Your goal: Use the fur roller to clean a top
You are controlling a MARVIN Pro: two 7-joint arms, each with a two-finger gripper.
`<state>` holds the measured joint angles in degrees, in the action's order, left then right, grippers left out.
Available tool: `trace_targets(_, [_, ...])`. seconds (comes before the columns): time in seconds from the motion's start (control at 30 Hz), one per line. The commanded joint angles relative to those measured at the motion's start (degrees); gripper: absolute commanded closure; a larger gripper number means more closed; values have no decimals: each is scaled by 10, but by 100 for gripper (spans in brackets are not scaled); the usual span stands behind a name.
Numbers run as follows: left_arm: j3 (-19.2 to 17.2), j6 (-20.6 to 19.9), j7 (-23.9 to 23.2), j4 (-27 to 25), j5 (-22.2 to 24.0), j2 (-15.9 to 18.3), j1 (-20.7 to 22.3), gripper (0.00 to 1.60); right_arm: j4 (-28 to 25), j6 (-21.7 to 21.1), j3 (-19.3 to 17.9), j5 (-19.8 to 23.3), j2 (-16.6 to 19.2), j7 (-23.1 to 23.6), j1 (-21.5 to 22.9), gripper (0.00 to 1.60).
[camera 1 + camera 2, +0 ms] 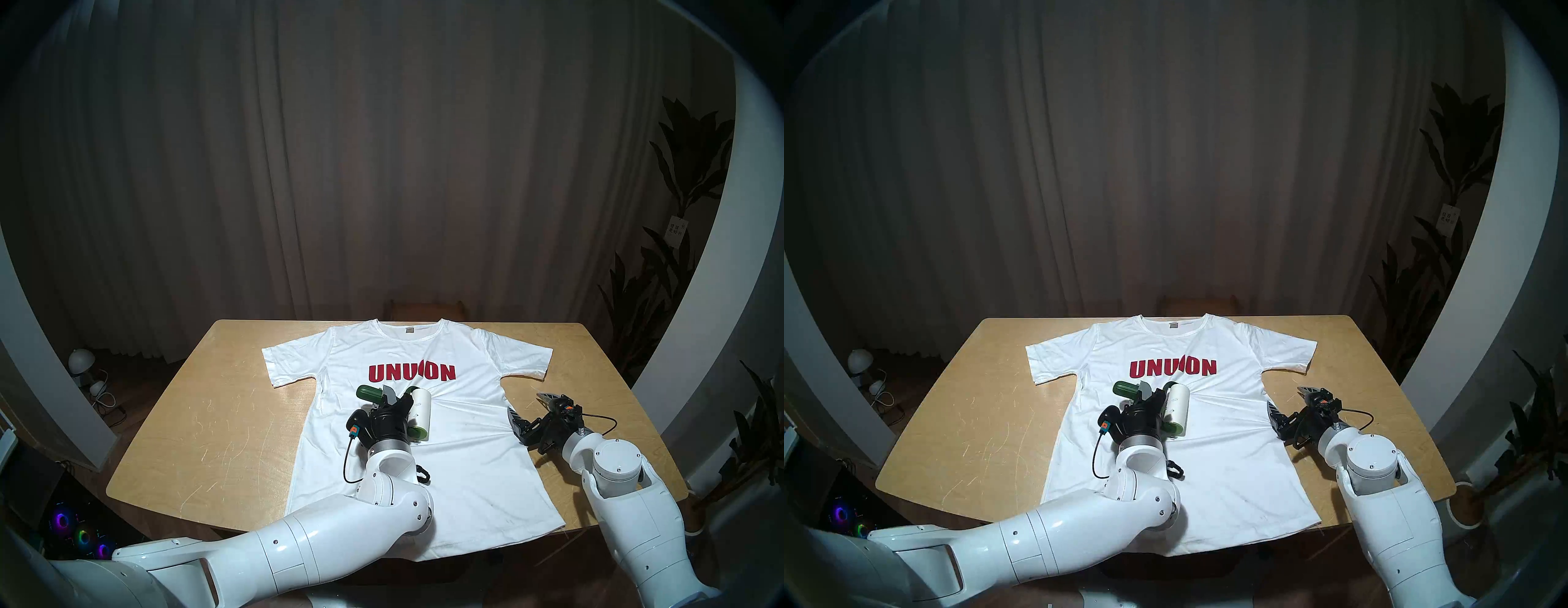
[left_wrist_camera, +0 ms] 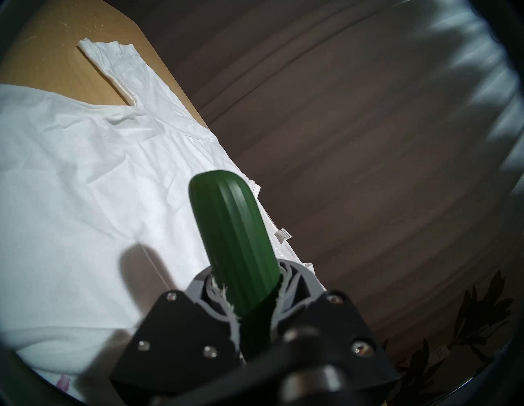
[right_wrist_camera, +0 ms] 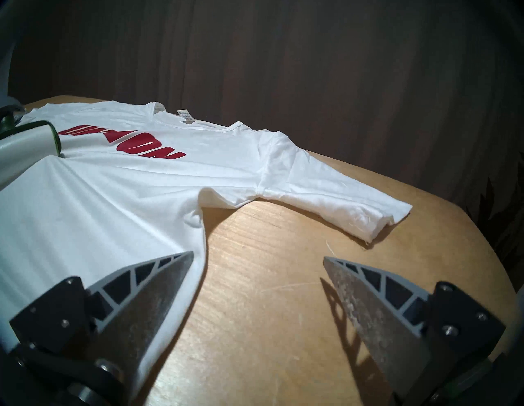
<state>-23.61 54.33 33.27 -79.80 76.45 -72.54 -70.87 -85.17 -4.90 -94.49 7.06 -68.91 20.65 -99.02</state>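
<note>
The top (image 1: 462, 446) (image 1: 1225, 441) (image 2: 71, 184) (image 3: 119, 198) is a white T-shirt with red "UNUION" lettering, spread flat on the wooden table (image 1: 220, 416). My left gripper (image 1: 392, 401) (image 1: 1149, 395) (image 2: 249, 300) is shut on the dark green handle of the fur roller (image 1: 420, 409) (image 1: 1178, 405) (image 2: 235, 241). Its white roll (image 3: 25, 141) rests on the shirt just below the lettering. My right gripper (image 1: 526, 405) (image 1: 1286, 401) (image 3: 256, 260) is open at the shirt's right edge, one finger (image 3: 158, 286) over the cloth, the other over bare wood.
Brown curtains hang behind the table. Dark leafy plants (image 1: 687, 263) stand at the right. A white lamp (image 1: 80, 361) and cables lie on the floor at the left. The table's near edge (image 1: 169, 505) lies by my left forearm.
</note>
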Motion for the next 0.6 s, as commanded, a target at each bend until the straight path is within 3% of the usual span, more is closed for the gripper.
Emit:
trace_targets(0.0, [6,-8,-5,21,16,21,-22,160,-46,-21,0,30,-23,8,15,0])
trace_targets(0.3, [3,-19,-22,25,30,22,-17,160,-88,-71,-14,41,-4,23,-10,0])
trace_targets(0.57, [3,-22,-33,25,37,23,-17,160,-61,-55,15,30,-23,25,-2,0])
